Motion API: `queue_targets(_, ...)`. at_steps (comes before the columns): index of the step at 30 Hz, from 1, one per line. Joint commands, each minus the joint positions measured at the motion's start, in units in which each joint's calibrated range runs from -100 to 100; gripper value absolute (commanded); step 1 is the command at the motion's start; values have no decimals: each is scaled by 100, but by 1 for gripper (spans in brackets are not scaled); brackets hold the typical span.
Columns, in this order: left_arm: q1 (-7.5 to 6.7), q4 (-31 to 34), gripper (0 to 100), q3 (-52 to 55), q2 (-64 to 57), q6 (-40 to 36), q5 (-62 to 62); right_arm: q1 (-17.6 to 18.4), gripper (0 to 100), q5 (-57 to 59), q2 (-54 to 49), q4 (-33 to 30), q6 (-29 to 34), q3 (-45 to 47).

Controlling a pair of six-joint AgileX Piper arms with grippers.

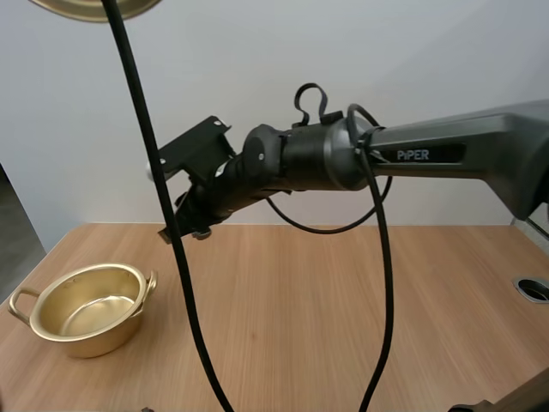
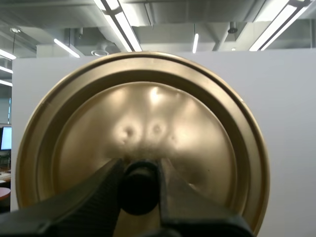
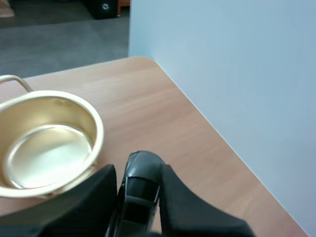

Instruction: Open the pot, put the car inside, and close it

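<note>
The pot (image 1: 86, 311) stands open on the near left part of the wooden table (image 1: 343, 309), its gold-coloured bowl empty and shiny inside, with a loop handle on each side. Its lid (image 2: 143, 123) is off and held up in the air by the left gripper (image 2: 140, 169), well clear of the table. The two black fingers (image 2: 106, 190) pinch the lid's round black knob (image 2: 140, 190) between their tips, and the broad round face of the lid stands up beyond them. In the high view an edge of the lid (image 1: 94, 7) shows far above the pot, at the left. The right arm (image 1: 429, 154) reaches across from the right, and its end hangs above the far left part of the table, beyond the pot and a little to its right. The right gripper (image 3: 138, 173) pinches the small black car (image 3: 140, 180) between its fingers (image 3: 101, 190) — the car sits lengthwise in the gap, its rounded roof poking out past the tips. The car is raised above bare tabletop just beside the pot's rim (image 3: 96, 131), not inside it.
</note>
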Motion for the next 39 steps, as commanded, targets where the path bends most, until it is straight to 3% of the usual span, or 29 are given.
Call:
queue_targets(1, -3, 128, 0, -143, -137, -137, -732, 280, 0, 9, 461, -4, -37, -401)
queue_targets(8, -3, 274, 0, -405, -180, -137, -618, 375, 0, -7, 1425, 67, -116, -1089)
queue_targets(19, 5, 441, 0, -416, -180, -137, -269, 748, 0, -134, 2453, 1330, -1582, -1482)
queue_targets(27, 5, 552, 0, -416, -180, -137, -167, 969, 0, -520, 2987, 1748, -2466, -1482)
queue_targets(34, 5, 652, 0, -404, -180, -137, 329, 1031, 0, -786, 3122, 1668, -2671, -1560)
queue_targets(39, 5, 757, 0, -404, -180, -137, 329, 1031, 64, -786, 3122, 1668, -2716, -1560)
